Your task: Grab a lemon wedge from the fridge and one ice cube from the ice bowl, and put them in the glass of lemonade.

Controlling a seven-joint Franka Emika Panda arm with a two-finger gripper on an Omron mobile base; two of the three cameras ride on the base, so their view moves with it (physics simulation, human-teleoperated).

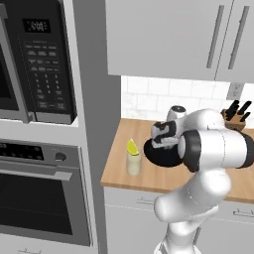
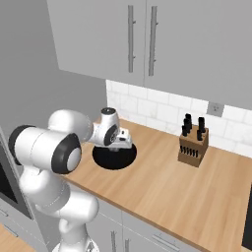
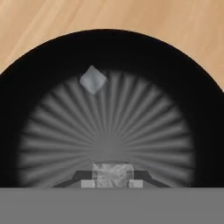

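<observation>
On the wooden counter (image 1: 149,173) in the left base view, the ice bowl (image 1: 161,158) lies directly under the gripper (image 1: 159,145), which reaches down into it from the white arm. Just to the gripper's left stands the glass of lemonade (image 1: 133,163), apart from the bowl's rim, with the lemon wedge (image 1: 131,147) sitting in its mouth, yellow-green and tilted. Behind the arm, at the back of the counter, a knife block (image 1: 234,118) stands against the tiled wall.

From the right base view, the gripper (image 2: 119,145) points down over the ice bowl (image 2: 114,157), its tip inside the black rim. The knife block (image 2: 193,146) stands well apart from it, further along the counter (image 2: 172,192).

In the hand view, the two finger tips are drawn close together and clamp an ice cube (image 3: 112,175) between them, a pale grey block touching both pads. Beyond it, on the ribbed floor of the ice bowl (image 3: 43,78), a second ice cube (image 3: 93,79) lies loose, turned corner-up and clear of the fingers.
</observation>
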